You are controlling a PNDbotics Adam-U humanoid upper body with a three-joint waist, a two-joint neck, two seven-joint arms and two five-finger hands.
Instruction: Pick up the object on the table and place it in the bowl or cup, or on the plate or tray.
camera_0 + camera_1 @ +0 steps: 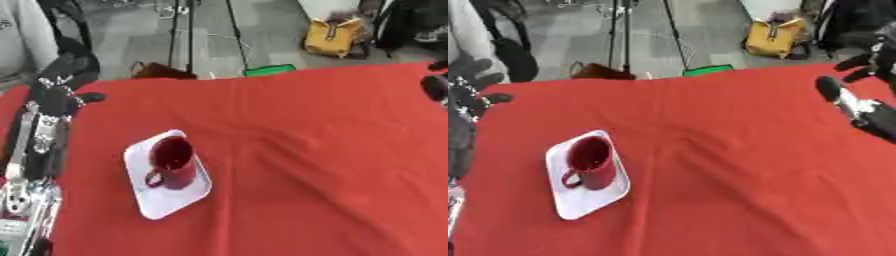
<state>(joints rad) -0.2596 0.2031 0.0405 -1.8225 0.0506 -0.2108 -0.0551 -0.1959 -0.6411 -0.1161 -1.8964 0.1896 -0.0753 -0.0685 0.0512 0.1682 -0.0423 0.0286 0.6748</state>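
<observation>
No legible text, label, brand or number anywhere in either view.

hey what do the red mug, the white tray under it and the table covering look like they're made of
The red mug looks like glazed ceramic: thick wall, dark smooth surface, though plastic is possible. The white tray looks like smooth plastic or melamine: thin, flat, rounded corners, even matte white. The red table covering looks like cloth: soft creases and folds run across it.
</observation>
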